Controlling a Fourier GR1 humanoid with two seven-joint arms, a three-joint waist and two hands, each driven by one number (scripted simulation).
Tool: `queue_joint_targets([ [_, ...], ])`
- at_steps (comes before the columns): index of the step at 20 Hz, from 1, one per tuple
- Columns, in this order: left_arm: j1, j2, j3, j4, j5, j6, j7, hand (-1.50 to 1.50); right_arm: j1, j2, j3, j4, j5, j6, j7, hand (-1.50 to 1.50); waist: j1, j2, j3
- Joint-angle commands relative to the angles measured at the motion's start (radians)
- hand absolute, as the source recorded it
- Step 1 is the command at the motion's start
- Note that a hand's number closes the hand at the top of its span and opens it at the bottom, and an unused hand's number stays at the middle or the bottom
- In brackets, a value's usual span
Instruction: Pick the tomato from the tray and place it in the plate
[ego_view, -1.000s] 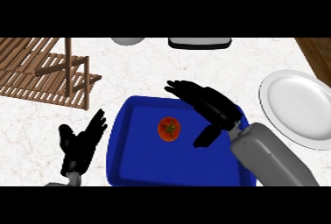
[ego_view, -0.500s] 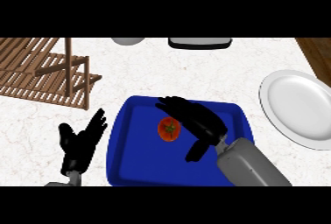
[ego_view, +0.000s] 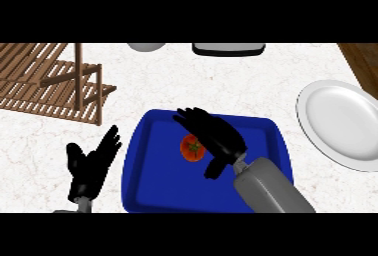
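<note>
A red tomato (ego_view: 191, 149) with a green stem lies near the middle of the blue tray (ego_view: 162, 185). My right hand (ego_view: 217, 136) hangs over the tray just right of the tomato, fingers straight and stretched toward the tray's far edge, thumb pointing down; it partly covers the tomato's right side without closing on it. The white plate (ego_view: 345, 120) lies on the counter at the right edge. My left hand (ego_view: 90, 165) rests open, fingers up, just left of the tray.
A wooden slatted rack (ego_view: 48, 82) fills the far left of the marble counter. At the far edge stand a grey bowl (ego_view: 146, 46) and a dark-rimmed container (ego_view: 227, 48). A brown surface (ego_view: 363, 55) shows at the far right corner.
My right hand has swung left across the tray, from its right side to directly beside and partly over the tomato. The tomato, tray, plate and left hand have stayed put.
</note>
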Motion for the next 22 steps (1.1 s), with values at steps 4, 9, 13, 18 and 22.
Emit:
queue_joint_targets([
  [4,-0.057,-0.02,0.04,0.015,-0.015,-0.01,0.046,0.0,-0.017,0.035,-0.063,0.083,0.083,0.03,-0.065,-1.5,-0.001,0.0,0.0],
  [9,-0.042,0.005,0.06,-0.043,-0.011,-0.042,0.081,0.0,-0.079,0.061,0.01,0.205,0.05,-0.051,-0.008,-1.5,0.005,0.001,0.0],
  [13,0.019,-0.052,0.011,-0.024,-0.049,-0.007,0.019,0.0,-0.153,0.061,0.043,0.337,0.126,-0.106,-0.079,1.5,0.013,0.003,0.0],
  [18,0.013,-0.061,0.033,0.005,-0.061,-0.023,-0.014,0.0,-0.049,0.028,-0.024,0.251,0.199,-0.133,-0.182,1.5,0.0,0.0,0.0],
  [22,0.01,-0.024,0.071,-0.05,-0.027,-0.066,0.053,0.0,-0.104,0.061,0.018,0.292,0.172,-0.2,-0.137,1.5,0.005,0.001,0.0],
])
